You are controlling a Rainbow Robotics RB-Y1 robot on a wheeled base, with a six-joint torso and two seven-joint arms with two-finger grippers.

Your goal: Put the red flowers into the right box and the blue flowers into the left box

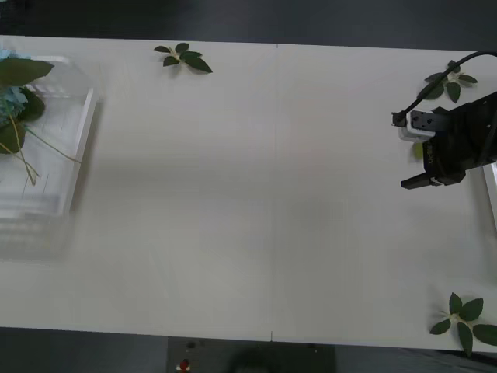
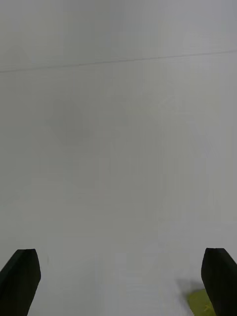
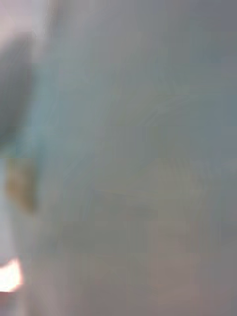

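Note:
The blue flowers point(image 1: 9, 99) lie with their green leaves and thin stems in the far end of the left box point(image 1: 82, 148), a white tray at the table's left edge. A thin pale rim of the right box point(image 1: 490, 196) shows at the right edge. The red flowers are out of view. My right gripper point(image 1: 401, 151) hovers over the table just left of the right box. In the right wrist view it point(image 2: 118, 284) is open, its black fingers point(image 2: 19, 279) far apart with bare table between them. The left wrist view is a blur of pale surfaces.
Loose green leaf sprigs lie at the far edge point(image 1: 185, 57), behind the right gripper point(image 1: 450, 81) and at the near right corner point(image 1: 464, 318). A yellow-green leaf tip point(image 2: 201, 301) lies by one right finger. The white tabletop point(image 1: 256, 194) stretches wide between the boxes.

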